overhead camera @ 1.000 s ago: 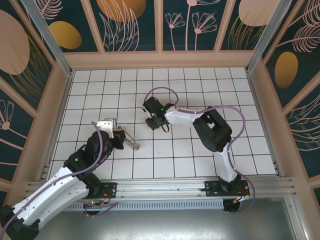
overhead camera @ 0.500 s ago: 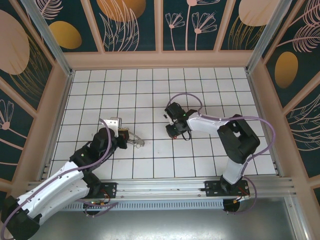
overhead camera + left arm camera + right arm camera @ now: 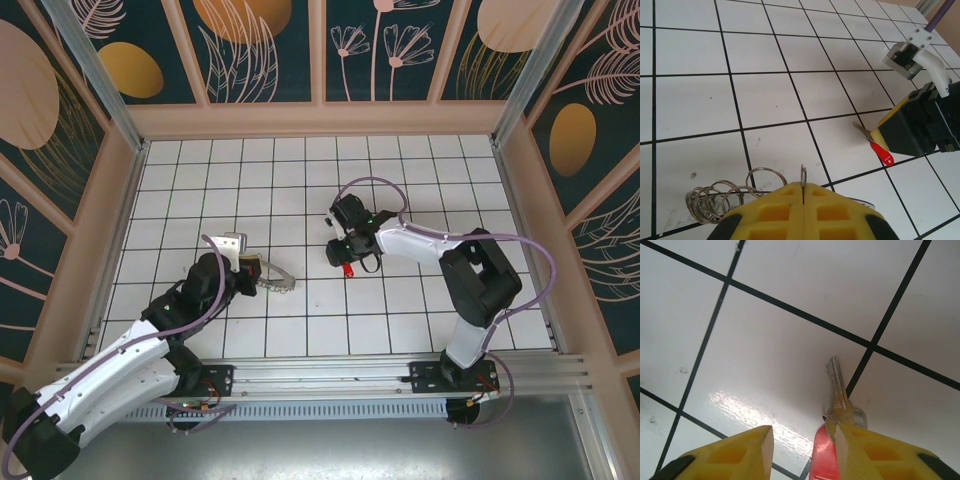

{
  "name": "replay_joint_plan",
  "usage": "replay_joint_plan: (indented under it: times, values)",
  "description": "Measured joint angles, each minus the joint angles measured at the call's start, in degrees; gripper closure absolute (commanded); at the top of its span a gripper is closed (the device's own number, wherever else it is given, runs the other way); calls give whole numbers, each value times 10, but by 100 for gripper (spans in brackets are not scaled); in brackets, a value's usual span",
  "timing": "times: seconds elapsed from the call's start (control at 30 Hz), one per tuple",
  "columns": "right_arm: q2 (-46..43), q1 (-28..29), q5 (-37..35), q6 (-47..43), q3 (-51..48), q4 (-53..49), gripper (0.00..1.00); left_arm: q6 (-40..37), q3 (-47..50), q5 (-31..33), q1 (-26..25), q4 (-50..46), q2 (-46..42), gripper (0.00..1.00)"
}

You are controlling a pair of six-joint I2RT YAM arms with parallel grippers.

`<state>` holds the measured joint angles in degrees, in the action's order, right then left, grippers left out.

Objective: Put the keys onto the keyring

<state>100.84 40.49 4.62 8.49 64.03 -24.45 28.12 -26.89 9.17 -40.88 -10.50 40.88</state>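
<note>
The keyring (image 3: 272,281) is a silvery coil of loops held just above the floor, left of centre. My left gripper (image 3: 243,271) is shut on it. In the left wrist view the yellow fingers (image 3: 765,212) meet on a thin ring edge (image 3: 803,173), with more loops trailing left. The keys (image 3: 840,392), one small silver key with a red tag (image 3: 822,452), lie on the tile. My right gripper (image 3: 804,432) stands open over them, its right finger (image 3: 865,452) against the key's head. From above, the red tag (image 3: 347,269) sits just under the right gripper (image 3: 343,256).
The white tiled floor (image 3: 400,180) is walled in by beige-framed dark teal panels (image 3: 320,118) on three sides. The right arm's purple cable (image 3: 375,185) loops above its wrist. In the left wrist view the right gripper (image 3: 912,127) and the key's red tag (image 3: 882,152) lie ahead to the right.
The right gripper moved right about a tile and opened its jaws, leaving the key and red tag on the floor. The left gripper shifted slightly right, still holding the keyring.
</note>
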Motion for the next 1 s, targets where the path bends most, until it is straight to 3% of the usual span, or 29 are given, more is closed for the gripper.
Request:
replay_joint_plan:
  times: [0.57,1.0]
  values:
    - [20,-23,1,3,1,-7,64,-32,0,-13,0,1,-4,100]
    - [40,-26,29,-14,6,-9,77,-35,0,-19,0,5,2,100]
